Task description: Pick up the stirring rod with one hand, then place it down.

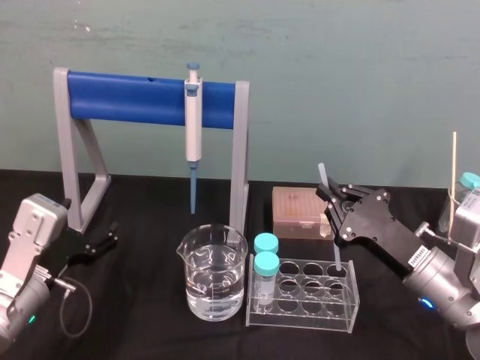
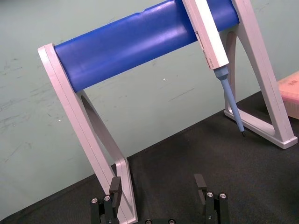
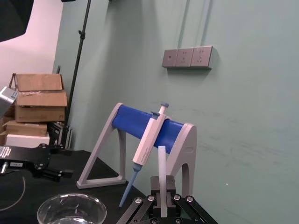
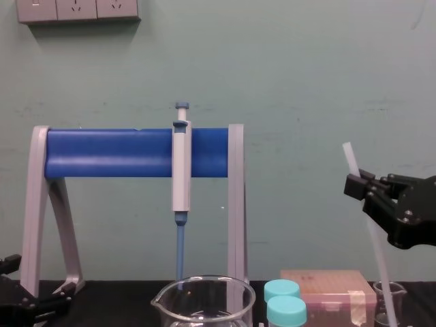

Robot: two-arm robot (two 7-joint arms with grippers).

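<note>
Nearest you, the clear tube rack (image 1: 304,294) sat at the front of the black table (image 1: 150,337), two teal-capped tubes (image 1: 265,264) in its left end and the big beaker (image 1: 212,274) of water just beside it. Behind the rack's right end, your right gripper (image 1: 328,196) was up off the table, clamped tight on the stirring rod (image 1: 335,247). The rod hung tilted, its top leaning toward the blue stand (image 1: 135,97) where the pipette (image 1: 193,120) hung.

The head view gave you the rod's lower end reaching down at the rack's rear right corner. The chest view gave you its full slant, running down past a small glass (image 4: 398,296); contact there you couldn't tell. The right wrist view showed it pinched between the fingers, sticking up.

Your left gripper (image 1: 111,238) sat parked low by the stand's left foot. The left wrist view showed its fingers (image 2: 116,186) spread wide, holding nothing.
</note>
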